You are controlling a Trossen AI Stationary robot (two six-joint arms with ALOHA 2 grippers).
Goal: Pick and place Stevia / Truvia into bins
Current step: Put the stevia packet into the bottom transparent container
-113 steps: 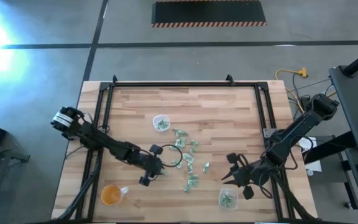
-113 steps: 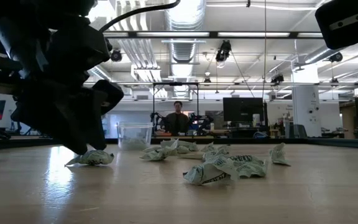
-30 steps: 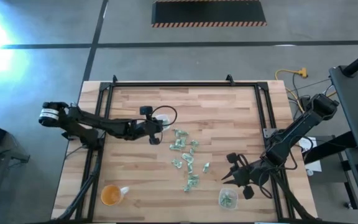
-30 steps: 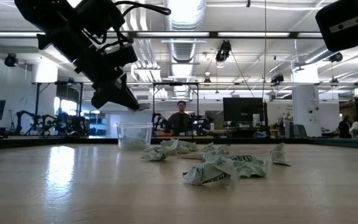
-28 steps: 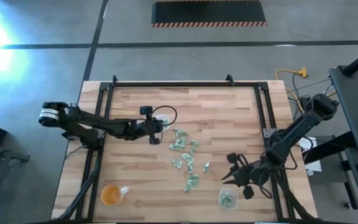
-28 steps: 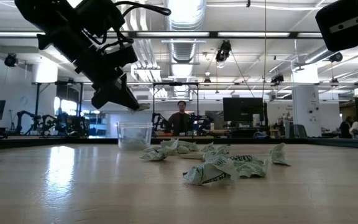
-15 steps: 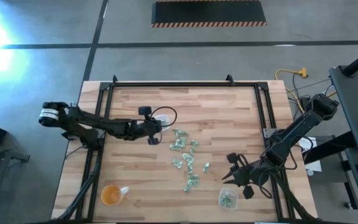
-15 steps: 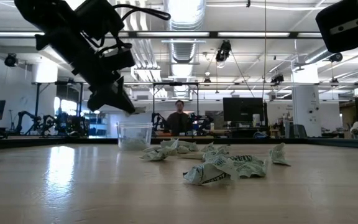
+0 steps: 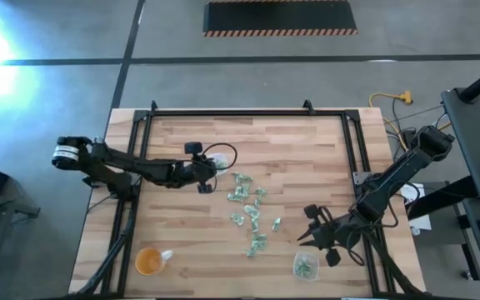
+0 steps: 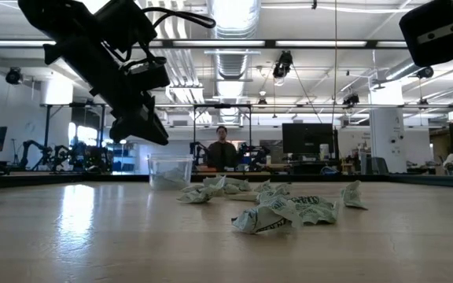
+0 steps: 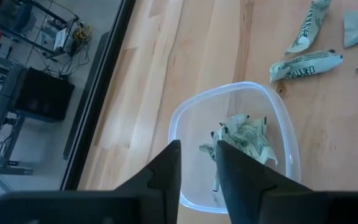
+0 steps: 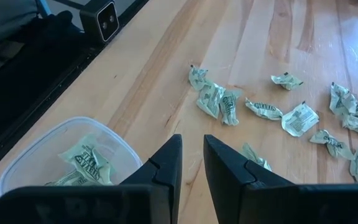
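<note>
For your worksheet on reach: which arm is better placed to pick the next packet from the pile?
Likely the left: its claw hangs empty over the far bin, beside the packets. The right claw waits by the near bin.

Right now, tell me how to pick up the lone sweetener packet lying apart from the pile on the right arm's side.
Grip the lone packet across its narrow middle, coming straight down from above. It lies low on the table, apart from the others, so the jaws can straddle it cleanly.
</note>
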